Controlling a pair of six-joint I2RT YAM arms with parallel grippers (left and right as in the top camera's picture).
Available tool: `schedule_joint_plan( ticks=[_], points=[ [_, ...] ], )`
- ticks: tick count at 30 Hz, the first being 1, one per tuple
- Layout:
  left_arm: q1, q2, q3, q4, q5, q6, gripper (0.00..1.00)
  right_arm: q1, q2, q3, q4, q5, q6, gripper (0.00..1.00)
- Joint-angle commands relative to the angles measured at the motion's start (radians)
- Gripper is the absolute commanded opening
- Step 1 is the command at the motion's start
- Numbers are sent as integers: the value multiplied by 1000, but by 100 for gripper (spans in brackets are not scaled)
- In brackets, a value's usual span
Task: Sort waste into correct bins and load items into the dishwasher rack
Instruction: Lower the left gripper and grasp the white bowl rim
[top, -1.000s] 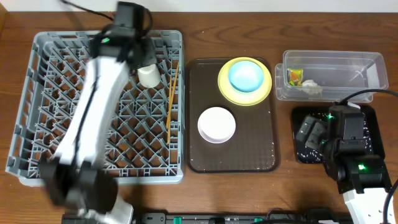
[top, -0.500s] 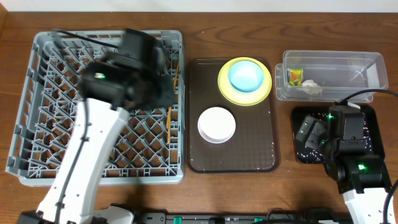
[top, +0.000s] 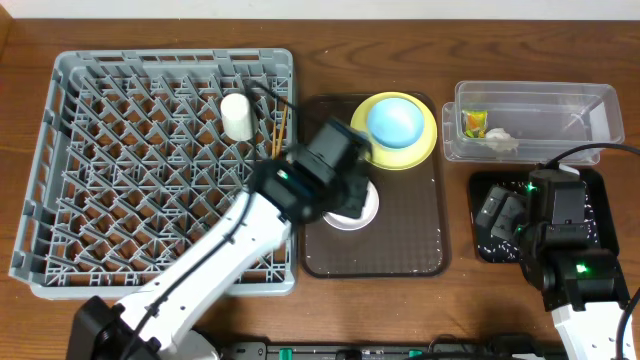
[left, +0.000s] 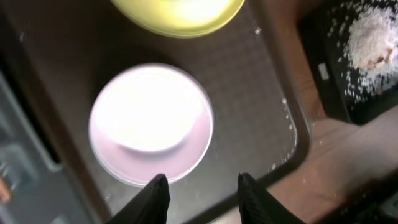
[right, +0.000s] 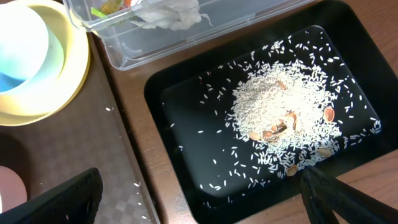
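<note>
A: Well, where does the trouble lie, biggest thing first?

B: With the dishwasher rack (top: 40, 180), I judge. It fills the left of the table, and its right wall stands just beside the brown tray (top: 400, 255). A bowl carried low could knock that wall or catch on the pegs.

A: And the bowl itself?

B: The white bowl (left: 149, 121) sits on the near left of that tray, not yet held. The left gripper (left: 202, 182) hovers above it, fingers spread and empty. The rim looks smooth, so a shallow pinch could let it slip or tip.

A: Anything close by?

B: The yellow plate (top: 430, 140), with the light blue dish (top: 395, 120) on it, lies just beyond at the far end. A wide approach could nudge it.

A: What else is around?

B: On the right, the clear tub (top: 590, 105) holds the snack wrapper (top: 473, 123) and the tissue (top: 500, 140). Nearer, the black tray (right: 180, 118) holds the rice scraps (right: 280, 106). The right gripper (right: 200, 180) hangs over it, fingers apart, holding nothing.

A: And in the rack?

B: The white cup (top: 237, 115) and the chopsticks (top: 279, 125) take its far right corner, so the bowl wants a spot elsewhere.
</note>
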Motion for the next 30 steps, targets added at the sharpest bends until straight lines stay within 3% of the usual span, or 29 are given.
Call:
schedule_joint_plan(
  ticks=[1, 19, 30],
  points=[
    [-61, 22, -7, 30, -163, -17, 39, -5, 0, 5, -1, 13, -9, 99],
    [-131, 278, -7, 84, -195, -78, 39, -5, 0, 5, -1, 13, -9, 99],
    [-178, 312, -9, 95, -192, -88, 38, -5, 0, 5, -1, 13, -9, 99]
  ],
)
